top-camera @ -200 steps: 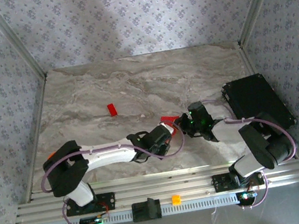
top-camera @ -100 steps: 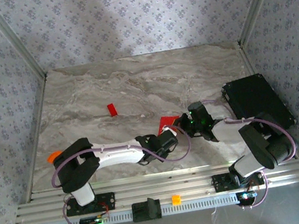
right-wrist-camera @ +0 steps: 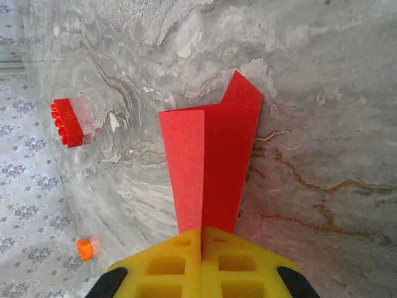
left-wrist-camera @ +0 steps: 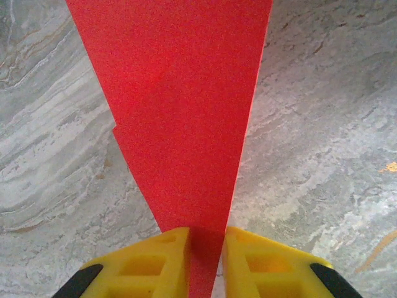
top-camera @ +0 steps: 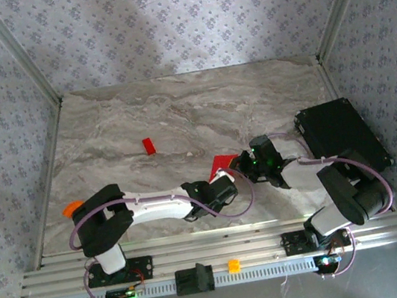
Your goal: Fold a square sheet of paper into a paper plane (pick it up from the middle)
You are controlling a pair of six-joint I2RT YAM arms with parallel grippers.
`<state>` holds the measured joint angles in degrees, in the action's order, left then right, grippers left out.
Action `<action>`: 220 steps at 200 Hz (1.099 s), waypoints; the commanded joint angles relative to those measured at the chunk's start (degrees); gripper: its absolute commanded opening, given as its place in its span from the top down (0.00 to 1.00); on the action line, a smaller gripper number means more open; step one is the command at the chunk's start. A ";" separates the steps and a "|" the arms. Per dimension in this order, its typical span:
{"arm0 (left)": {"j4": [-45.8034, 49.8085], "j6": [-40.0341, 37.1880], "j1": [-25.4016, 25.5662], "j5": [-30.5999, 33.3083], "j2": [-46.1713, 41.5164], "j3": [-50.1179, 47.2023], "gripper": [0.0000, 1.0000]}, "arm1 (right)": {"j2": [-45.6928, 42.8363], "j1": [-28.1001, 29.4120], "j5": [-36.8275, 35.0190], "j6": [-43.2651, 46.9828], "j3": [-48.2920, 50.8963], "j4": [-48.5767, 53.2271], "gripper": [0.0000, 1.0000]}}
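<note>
A: One change?
B: Left end effector (left-wrist-camera: 206, 239) has narrowed astride the tip of the folded red paper (right-wrist-camera: 211, 161); gripping, can't tell. Right end effector (right-wrist-camera: 201, 241) clamps it, near-centre on the table (top-camera: 178, 114).

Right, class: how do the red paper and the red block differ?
The paper is thin and folded to a wedge; the block is smaller, thick and studded. The paper is clamped in the right gripper; the block lies untouched on the table. Both are bright red.
</note>
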<state>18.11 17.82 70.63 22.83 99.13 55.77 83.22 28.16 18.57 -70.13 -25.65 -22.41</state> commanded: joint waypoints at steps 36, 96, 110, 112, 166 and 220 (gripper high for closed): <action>1.42 -0.05 0.48 1.72 1.06 1.94 0.84 | -1.01 0.04 -1.07 -0.96 -0.38 0.27 1.00; 1.05 0.71 0.49 2.03 1.34 1.47 0.94 | -1.60 0.03 -0.99 -0.76 -0.10 0.33 1.00; 0.96 0.90 0.55 1.91 1.41 1.44 0.96 | -1.84 0.02 -1.08 -0.53 -0.25 0.79 1.00; 0.96 0.90 0.49 1.88 1.46 1.40 0.97 | -1.92 0.02 -1.08 -0.49 -0.25 0.79 1.00; 0.41 2.27 0.34 1.83 1.68 1.45 1.00 | -6.86 -1.67 -2.06 3.39 -0.47 8.86 0.86; -6.37 5.55 -4.90 -10.46 -2.44 -3.04 1.00 | -22.76 -7.34 -8.22 10.98 0.10 29.71 0.73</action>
<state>15.25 20.82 68.60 19.29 99.74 55.18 66.19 22.59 14.35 -63.92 -25.65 -4.73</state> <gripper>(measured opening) 0.048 0.263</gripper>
